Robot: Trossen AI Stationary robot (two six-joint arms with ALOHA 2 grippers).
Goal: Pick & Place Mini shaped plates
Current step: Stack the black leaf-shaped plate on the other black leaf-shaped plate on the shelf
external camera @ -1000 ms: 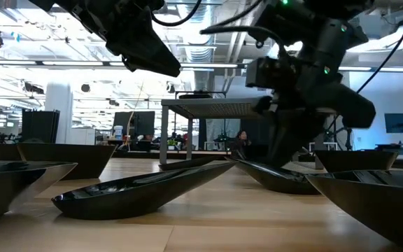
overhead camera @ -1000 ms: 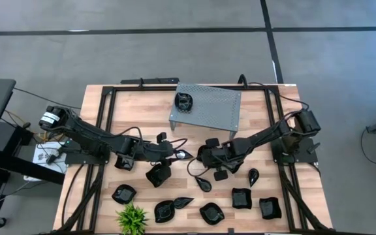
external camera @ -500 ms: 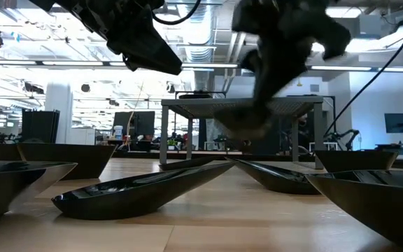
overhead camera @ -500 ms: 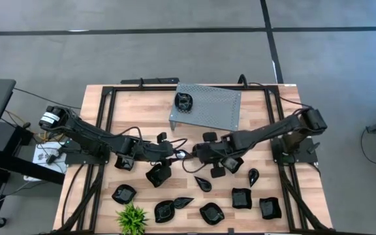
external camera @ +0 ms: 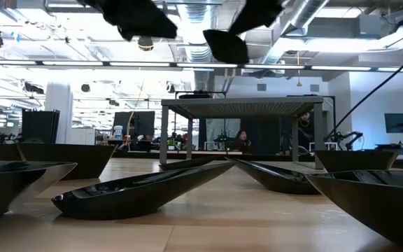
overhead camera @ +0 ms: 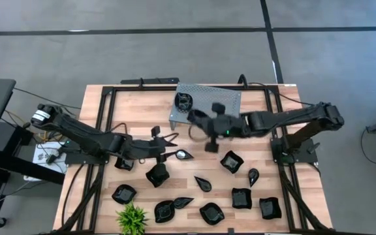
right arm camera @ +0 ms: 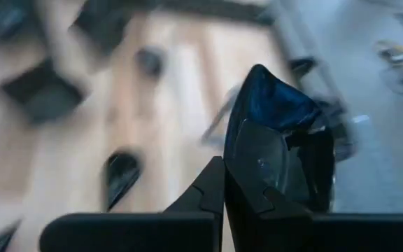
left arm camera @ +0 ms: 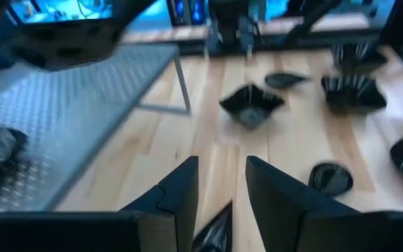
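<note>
Black wavy-edged plate (right arm camera: 275,133), clamped in right pincer (right arm camera: 224,183)

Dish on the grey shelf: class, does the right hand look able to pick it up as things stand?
Probably not. The right hand is close beside the dish on the shelf, with nothing between them, but it is shut on a wavy-edged plate, so it has no free grip.

Even, bright light falls from above onto the table (overhead camera: 142,108), leaving only faint shadows. Seen low across the table, ceiling strip lights (external camera: 61,64) glare and the arms overhead are mere silhouettes (no detail shows). Both wrist views are smeared with blur, and the right arm (overhead camera: 286,119) looks blurred from above.
</note>
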